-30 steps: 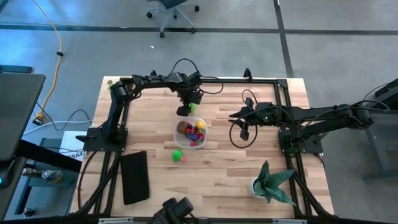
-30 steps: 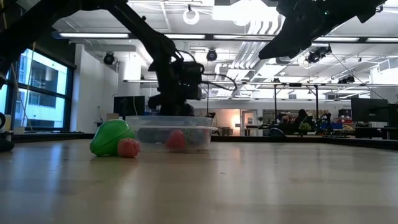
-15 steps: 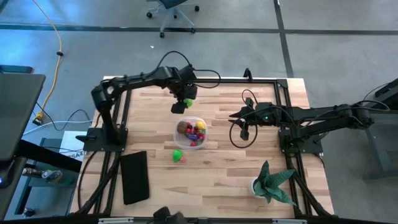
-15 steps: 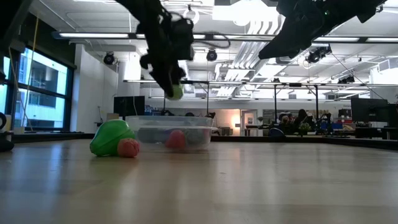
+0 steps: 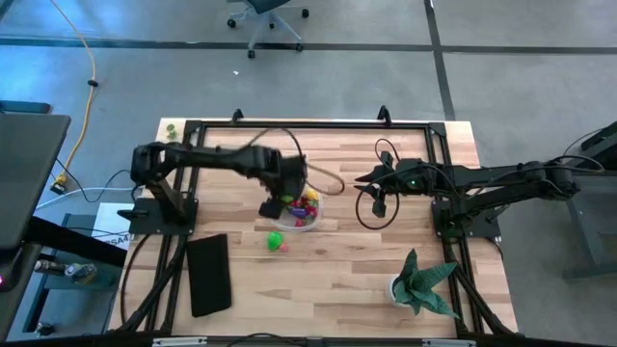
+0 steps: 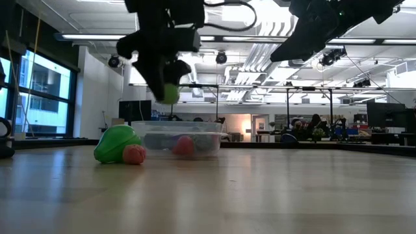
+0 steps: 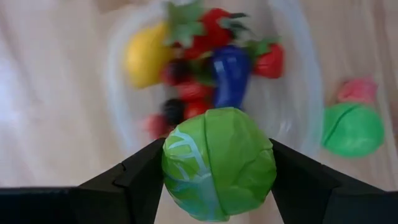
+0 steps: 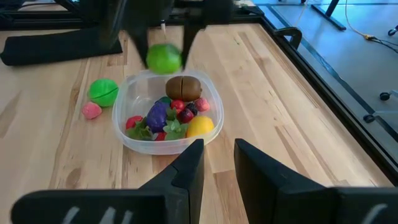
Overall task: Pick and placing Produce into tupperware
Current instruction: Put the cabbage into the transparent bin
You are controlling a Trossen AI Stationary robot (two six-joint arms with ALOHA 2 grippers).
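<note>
Left tool point(image 7: 217, 165) clenched on a green cabbage-like ball point(image 7: 219, 163), suspended just above the clear tub point(image 8: 127, 138) at mid-bench point(image 5: 366, 280). The tub holds mixed produce point(image 8: 171, 115); a green fruit point(image 8: 102, 91) and a pink one point(image 8: 92, 110) lie beside it. Right tool point(image 8: 217, 162) waits apart, fingers seemingly narrowly parted, gripping nothing.

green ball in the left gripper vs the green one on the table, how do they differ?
The held green ball is in the air above the tub, clamped by the left gripper; the table green one lies outside the tub, beside a pink piece. The held one is paler, with whitish veins; the table one is plain. The held one is round; the table one is pear-shaped.
</note>
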